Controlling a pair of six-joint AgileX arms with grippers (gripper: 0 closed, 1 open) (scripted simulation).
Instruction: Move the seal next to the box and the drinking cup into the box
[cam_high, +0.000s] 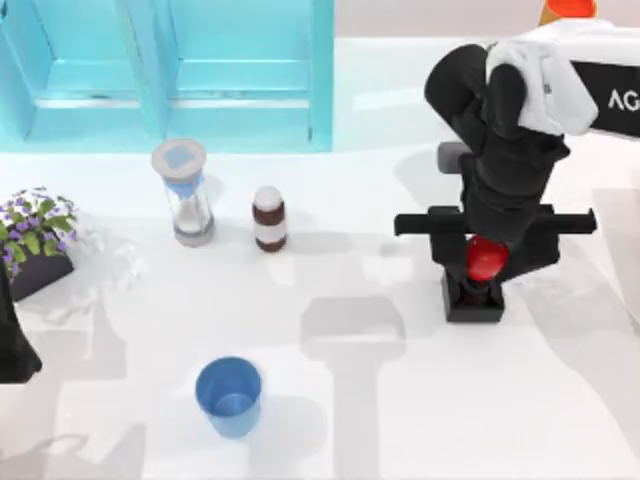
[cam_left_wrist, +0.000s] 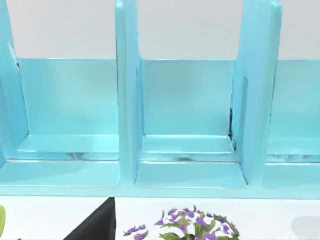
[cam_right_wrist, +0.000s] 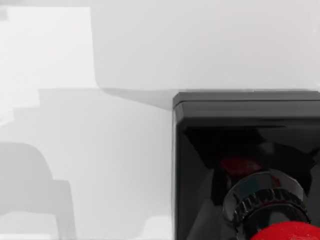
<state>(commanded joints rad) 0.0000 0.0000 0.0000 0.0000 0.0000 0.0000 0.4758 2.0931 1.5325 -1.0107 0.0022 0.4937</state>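
Right gripper (cam_high: 484, 262) over upright seal (cam_high: 476, 285) (red knob topmost).

table (cam_high: 400, 420): white, glossy | shelf (cam_high: 240, 90): turquoise, rear left | shadows: soft

Right arm (cam_high: 520, 110) glossy black with white shell, white lettering "AG", black pincer (cam_high: 484, 262) on wide crossbar

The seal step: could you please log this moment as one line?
right tool over seal | cup on table, untouched | left arm parked at left edge
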